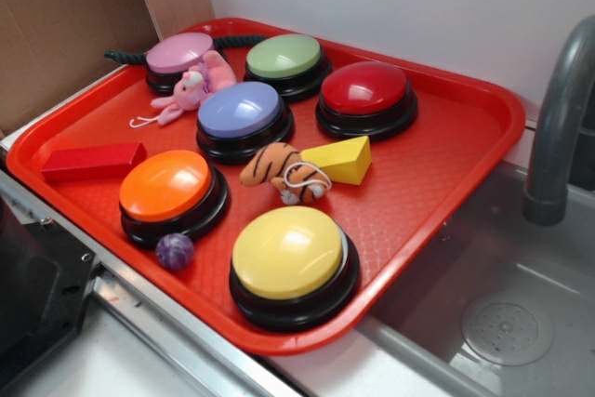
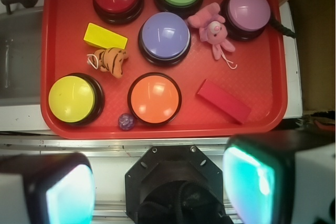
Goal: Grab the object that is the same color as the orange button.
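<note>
The object, a small orange plush tiger [image 1: 282, 171] [image 2: 111, 60] with dark stripes and a thin cord loop, lies on the red tray [image 1: 428, 165] [image 2: 262, 77]. It rests between the yellow wedge block [image 1: 339, 160] and the orange button [image 1: 167, 188] [image 2: 155, 98], right against the block but apart from the button. My gripper [image 2: 160, 187] shows only in the wrist view, high above the tray's near edge and well back from the tiger. Its fingers [image 2: 252, 182] stand wide apart with nothing between them, so it is open.
The tray also holds yellow [image 1: 290, 256], red [image 1: 365, 92], green [image 1: 284, 58], blue [image 1: 242, 111] and pink [image 1: 178, 53] buttons. A pink bunny [image 1: 191, 88], a red block [image 1: 93, 161] and a purple ball [image 1: 175, 251] lie among them. A grey faucet [image 1: 558, 127] and sink [image 1: 502, 304] stand right.
</note>
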Controlling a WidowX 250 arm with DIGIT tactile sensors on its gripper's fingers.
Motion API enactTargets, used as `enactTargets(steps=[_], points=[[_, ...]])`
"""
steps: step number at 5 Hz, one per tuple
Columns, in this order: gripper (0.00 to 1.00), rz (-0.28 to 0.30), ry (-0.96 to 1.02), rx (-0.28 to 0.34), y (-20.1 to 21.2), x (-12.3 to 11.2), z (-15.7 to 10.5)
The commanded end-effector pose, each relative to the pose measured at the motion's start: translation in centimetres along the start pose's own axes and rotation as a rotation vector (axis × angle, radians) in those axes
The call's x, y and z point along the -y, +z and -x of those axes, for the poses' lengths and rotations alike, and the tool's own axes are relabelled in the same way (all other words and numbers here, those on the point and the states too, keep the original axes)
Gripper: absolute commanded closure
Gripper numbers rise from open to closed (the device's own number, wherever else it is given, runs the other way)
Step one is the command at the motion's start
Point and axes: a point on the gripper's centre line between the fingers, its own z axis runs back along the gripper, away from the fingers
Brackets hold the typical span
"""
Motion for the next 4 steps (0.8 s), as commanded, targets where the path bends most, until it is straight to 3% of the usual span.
enactTargets(steps=[1,2,4], points=[[0.00,0.077,0.048,0.140,-3.9,2.2,-4.3],[0.00,0.078,0.110,0.157,-6.2,3.9,-6.4],[0.00,0.087,0.242,0.120,-13.5,5.6,-10.0]])
